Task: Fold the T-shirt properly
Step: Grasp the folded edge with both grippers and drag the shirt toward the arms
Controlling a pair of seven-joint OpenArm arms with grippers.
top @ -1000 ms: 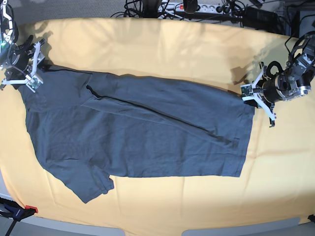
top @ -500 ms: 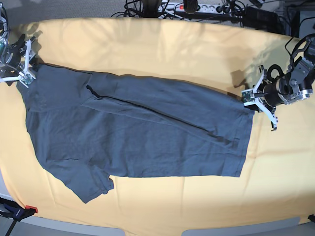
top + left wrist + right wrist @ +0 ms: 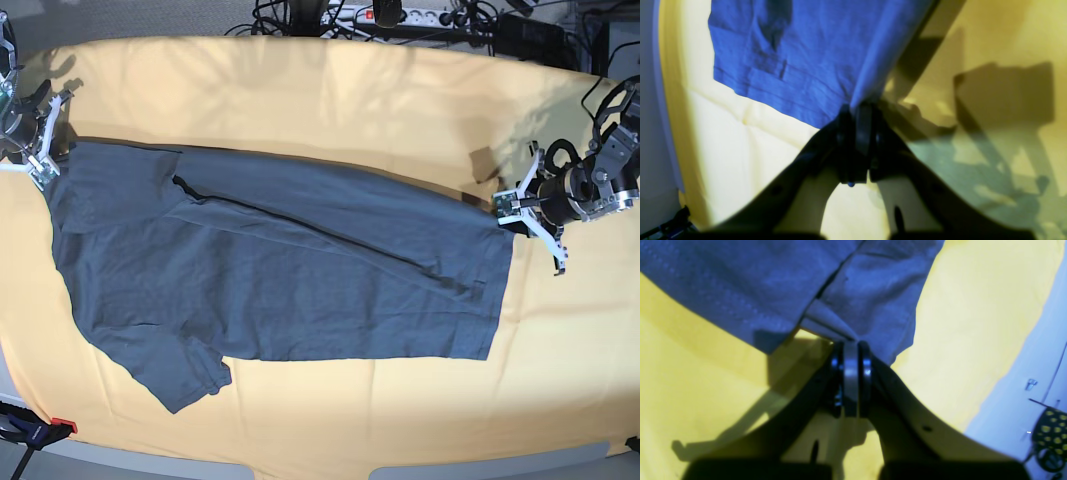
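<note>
Fingers (image 3: 864,130) clamped on T-shirt (image 3: 280,260) corners: left gripper (image 3: 512,205) far right, right gripper (image 3: 45,160) far left; shirt being held taut over yellow tablecloth (image 3: 330,100).

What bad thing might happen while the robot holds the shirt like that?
Each hand pinches only a tiny corner of the T-shirt: the left hand and the right hand. If they pull apart harder, a corner might slip out. The rest lies on the yellow tablecloth, so lifting might drag and bunch it.

Yellow tablecloth (image 3: 330,90), cable tangle (image 3: 400,15) beyond its far edge.
</note>
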